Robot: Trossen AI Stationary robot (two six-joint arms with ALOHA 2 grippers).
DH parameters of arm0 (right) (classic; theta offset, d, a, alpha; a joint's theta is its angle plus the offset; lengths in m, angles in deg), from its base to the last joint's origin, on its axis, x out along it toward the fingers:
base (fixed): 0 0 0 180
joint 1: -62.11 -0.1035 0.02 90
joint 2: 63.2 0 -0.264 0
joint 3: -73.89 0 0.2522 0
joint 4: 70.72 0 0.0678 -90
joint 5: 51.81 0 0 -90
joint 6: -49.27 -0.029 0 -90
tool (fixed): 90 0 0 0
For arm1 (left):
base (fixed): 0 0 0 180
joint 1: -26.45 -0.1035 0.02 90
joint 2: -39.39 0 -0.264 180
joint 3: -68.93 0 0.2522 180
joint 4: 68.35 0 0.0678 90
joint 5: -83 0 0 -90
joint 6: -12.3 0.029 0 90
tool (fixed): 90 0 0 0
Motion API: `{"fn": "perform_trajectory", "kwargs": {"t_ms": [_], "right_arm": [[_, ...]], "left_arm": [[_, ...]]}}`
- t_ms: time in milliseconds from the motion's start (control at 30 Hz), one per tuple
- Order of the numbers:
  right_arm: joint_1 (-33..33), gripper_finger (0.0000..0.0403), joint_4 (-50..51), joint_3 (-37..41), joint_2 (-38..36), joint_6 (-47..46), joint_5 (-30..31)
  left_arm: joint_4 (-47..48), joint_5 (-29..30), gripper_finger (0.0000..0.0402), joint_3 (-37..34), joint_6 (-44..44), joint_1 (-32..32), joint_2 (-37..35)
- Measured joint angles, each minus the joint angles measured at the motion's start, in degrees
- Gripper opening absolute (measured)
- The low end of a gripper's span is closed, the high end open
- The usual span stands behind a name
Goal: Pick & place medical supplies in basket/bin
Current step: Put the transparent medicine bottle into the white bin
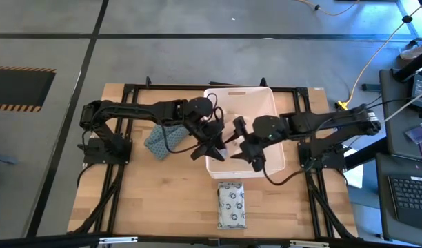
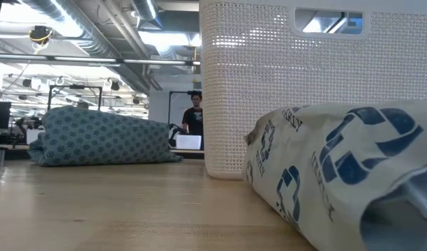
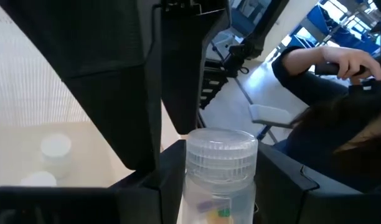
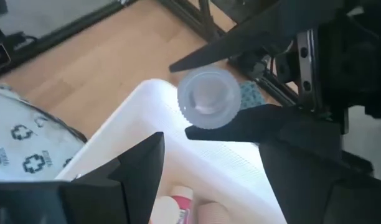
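A clear pill bottle (image 3: pixel 219 175) with a ribbed cap (image 4: pixel 207 98) hangs over the near left part of the white bin (image 1: pixel 269 103), and my left gripper (image 1: pixel 212 147) is shut on it. My right gripper (image 4: pixel 209 155) stands open over the bin, facing the bottle's cap from the right and touching nothing. A white-capped bottle with a red label and a beige roll (image 4: pixel 210 215) lie inside the bin. A white patterned soft pack (image 1: pixel 232 205) lies flat on the table in front of the bin. My left gripper pinches the bottle's body just under the cap (image 3: pixel 197 196) between its two fingers (image 3: pixel 154 186). The fingers come from the table's left, slanting a little downward. The bottle is lifted clear above the bin, its cap turned toward my right gripper.
A teal patterned soft pack (image 1: pixel 159 142) lies on the table left of the bin. Black frame rails (image 1: pixel 121 172) run along both table sides. A person (image 3: pixel 340 74) sits beyond the table. Bare wood lies at the near left and right.
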Motion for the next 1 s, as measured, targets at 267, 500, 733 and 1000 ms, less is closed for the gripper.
{"fn": "perform_trajectory", "kwargs": {"t_ms": [267,500,733,1000], "right_arm": [[-1.0,0.0264,-2.6,0.0,0.7,4.3,5.1],[-3.1,0.0264,-3.2,0.0,0.4,7.2,6.5],[-3.5,0.0264,-3.5,0.0,0.7,8.8,5.4],[-3.6,0.0264,-4.3,0.0,1.9,10.2,5.0]], "left_arm": [[2.2,0.6,0.0159,0.0,-0.1,0.0,0.1],[2.2,3.5,0.0159,0.0,-1.3,-0.2,0.0],[1.4,3.6,0.0159,0.0,-1.3,-0.2,0.1],[-0.3,2.7,0.0159,0.0,-1.3,0.1,0.1]]}}
